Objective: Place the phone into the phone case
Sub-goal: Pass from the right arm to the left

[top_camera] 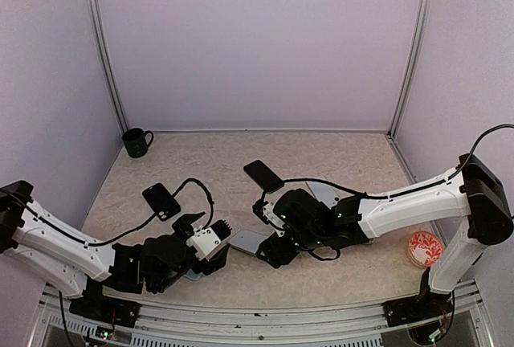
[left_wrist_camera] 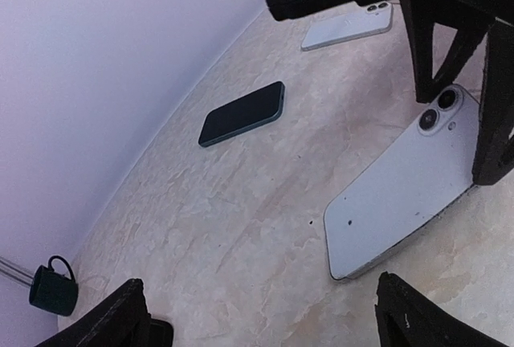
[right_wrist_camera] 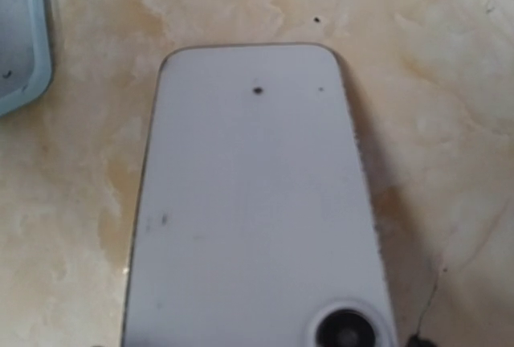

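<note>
left gripper point(left_wrist_camera: 261, 305) gapes empty just left of the white phone point(left_wrist_camera: 401, 194), which is held tilted off the table. grasping step: right gripper point(left_wrist_camera: 458, 134) holds the phone's camera end; next, close the left gripper on the phone and release the right.

**Top external view.** Even, diffuse light from above. The pale walls point(top_camera: 257, 42) and table point(top_camera: 241, 154) are bright and free of glare, with faint, soft shadows under the arms. Focus is sharp throughout.

**Left wrist view.** Sharp at centre. Wide-angle distortion bends the wall line along the left of the frame. A thin shadow lies beneath the lower edge of the white phone point(left_wrist_camera: 401, 194).

**Right wrist view.** Warm yellow cast and soft focus across the whole frame. A blurred shadow runs along the phone's point(right_wrist_camera: 257, 202) right side.
</note>
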